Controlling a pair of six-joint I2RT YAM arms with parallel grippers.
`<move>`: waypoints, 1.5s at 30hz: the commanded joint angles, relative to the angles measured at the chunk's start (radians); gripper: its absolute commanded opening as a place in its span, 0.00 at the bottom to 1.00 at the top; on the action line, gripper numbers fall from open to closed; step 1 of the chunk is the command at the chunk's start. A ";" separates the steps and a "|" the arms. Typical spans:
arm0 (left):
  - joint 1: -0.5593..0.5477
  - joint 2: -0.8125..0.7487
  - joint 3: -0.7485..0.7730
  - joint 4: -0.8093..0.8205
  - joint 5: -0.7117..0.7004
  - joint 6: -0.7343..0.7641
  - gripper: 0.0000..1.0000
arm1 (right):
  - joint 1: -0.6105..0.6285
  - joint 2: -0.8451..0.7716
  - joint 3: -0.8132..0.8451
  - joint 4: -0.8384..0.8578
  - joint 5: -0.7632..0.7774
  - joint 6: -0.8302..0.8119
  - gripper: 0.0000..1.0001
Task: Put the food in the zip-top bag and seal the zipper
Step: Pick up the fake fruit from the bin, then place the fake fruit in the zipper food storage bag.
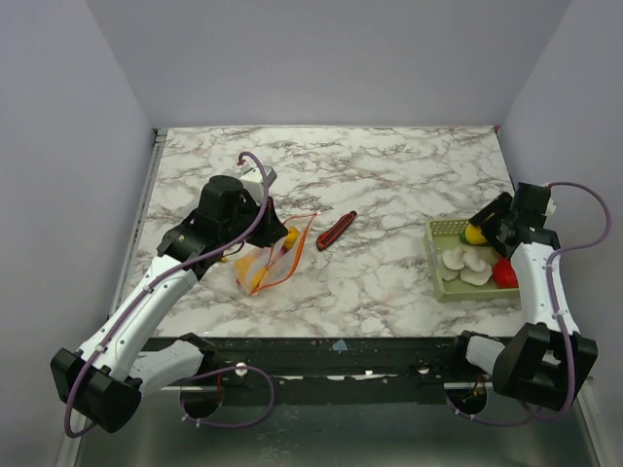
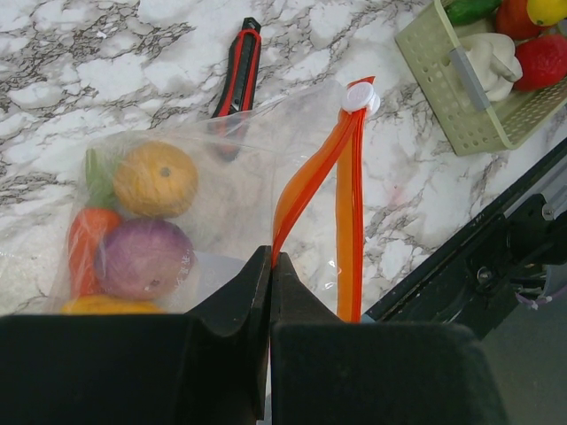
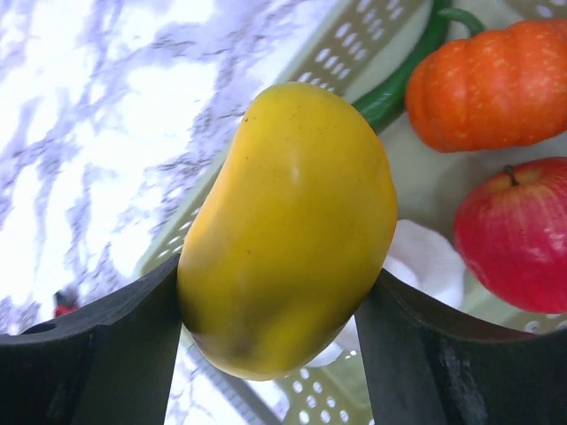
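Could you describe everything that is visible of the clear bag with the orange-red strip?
The zip-top bag is clear, floppy plastic with an orange-red zipper along its mouth and a white slider at one end. The zipper's two halves stand apart, so the mouth is open. Inside are a round orange fruit, a purple vegetable and a carrot. The left end effector, shut, pinches the mouth edge. It is over the left half of the marble table.

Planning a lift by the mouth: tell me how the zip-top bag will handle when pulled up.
Probably floppy: the zip-top bag lies slack and its zipper bows where the left tool pinches it. Likely bottom-heavy, since the round food sits bunched away from the mouth and may roll.
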 commanded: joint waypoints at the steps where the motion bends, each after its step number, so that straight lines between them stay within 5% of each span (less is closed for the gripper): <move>1: 0.006 0.000 -0.005 0.018 0.010 -0.002 0.00 | 0.002 -0.064 0.061 -0.032 -0.246 -0.020 0.49; 5: 0.006 -0.003 -0.004 0.019 0.008 -0.004 0.00 | 0.119 -0.092 0.087 -0.017 -0.407 0.013 0.48; 14: 0.019 -0.022 -0.005 0.019 -0.041 -0.007 0.00 | 0.657 -0.077 0.164 0.190 -0.520 0.157 0.48; 22: 0.038 -0.066 -0.021 0.034 -0.116 -0.030 0.00 | 1.135 0.076 0.224 0.415 -0.454 0.227 0.48; 33: 0.042 -0.101 -0.039 0.059 -0.154 -0.048 0.00 | 1.242 0.260 0.172 0.910 -0.501 0.442 0.47; 41: 0.043 -0.119 -0.044 0.063 -0.163 -0.056 0.00 | 1.253 0.292 0.026 1.061 -0.378 0.553 0.46; 45: 0.045 -0.117 -0.042 0.064 -0.155 -0.059 0.00 | 1.264 0.306 0.023 0.959 -0.305 0.548 0.46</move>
